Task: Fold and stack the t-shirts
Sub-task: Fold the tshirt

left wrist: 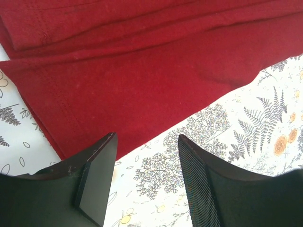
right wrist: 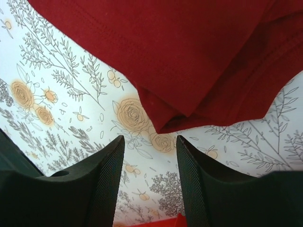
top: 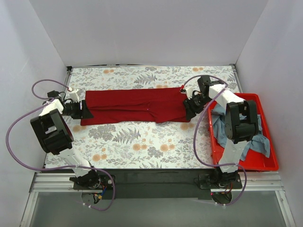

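Observation:
The dark red t-shirt (top: 135,106) lies folded into a long band across the floral table. My left gripper (top: 86,111) is open at its left end; in the left wrist view (left wrist: 147,142) the jaws stand apart over the cloth's near corner (left wrist: 123,90) and hold nothing. My right gripper (top: 189,112) is open at its right end; in the right wrist view (right wrist: 150,142) the jaws stand apart just short of the folded corner (right wrist: 189,61). The grey-blue t-shirt (top: 222,124) lies crumpled in the red bin.
The bright red plastic bin (top: 266,163) stands at the table's right edge, under my right arm. White walls close in the left, back and right. The floral tablecloth (top: 142,142) covers the table in front of the shirt.

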Controlling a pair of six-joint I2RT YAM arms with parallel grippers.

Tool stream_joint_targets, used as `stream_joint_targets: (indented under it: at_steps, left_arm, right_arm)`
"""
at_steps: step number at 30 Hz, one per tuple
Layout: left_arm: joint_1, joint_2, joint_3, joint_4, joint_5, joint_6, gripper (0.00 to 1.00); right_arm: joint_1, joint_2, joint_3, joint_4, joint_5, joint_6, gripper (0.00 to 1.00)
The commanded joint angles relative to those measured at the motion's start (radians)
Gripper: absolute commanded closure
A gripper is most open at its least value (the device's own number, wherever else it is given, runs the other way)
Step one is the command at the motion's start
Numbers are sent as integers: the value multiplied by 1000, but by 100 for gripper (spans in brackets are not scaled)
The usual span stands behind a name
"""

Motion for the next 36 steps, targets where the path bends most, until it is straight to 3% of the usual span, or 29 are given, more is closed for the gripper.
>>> stream_joint_targets:
  at_steps: [1, 6, 12, 14, 15, 18, 27, 36]
  left_arm:
    - [4, -8, 8, 24, 1, -13, 47]
    - [4, 2, 31, 27, 11, -17, 46]
    - [-11, 0, 79, 10, 72, -15, 45]
    - [-43, -4, 103, 7, 95, -1, 45]
    - [-57, -14, 108, 9, 100, 6, 45]
    - [-137, -37, 128, 23, 104, 9, 46]
    - [-421, 2, 220, 167, 124, -59, 51]
    - [-700, 196, 381, 365, 138, -213, 49]
  right_arm:
    - [9, 9, 1, 62, -20, 4, 45]
    - [33, 44, 21, 63, -11, -7, 52]
    - [39, 89, 27, 62, 13, -25, 54]
    - [41, 86, 31, 55, 13, -30, 64]
    - [41, 81, 40, 54, 19, -31, 79]
    - [41, 57, 74, 28, 27, -35, 99]
    - [39, 90, 192, -30, 110, -81, 99]
    - [39, 158, 206, -27, 99, -47, 99]
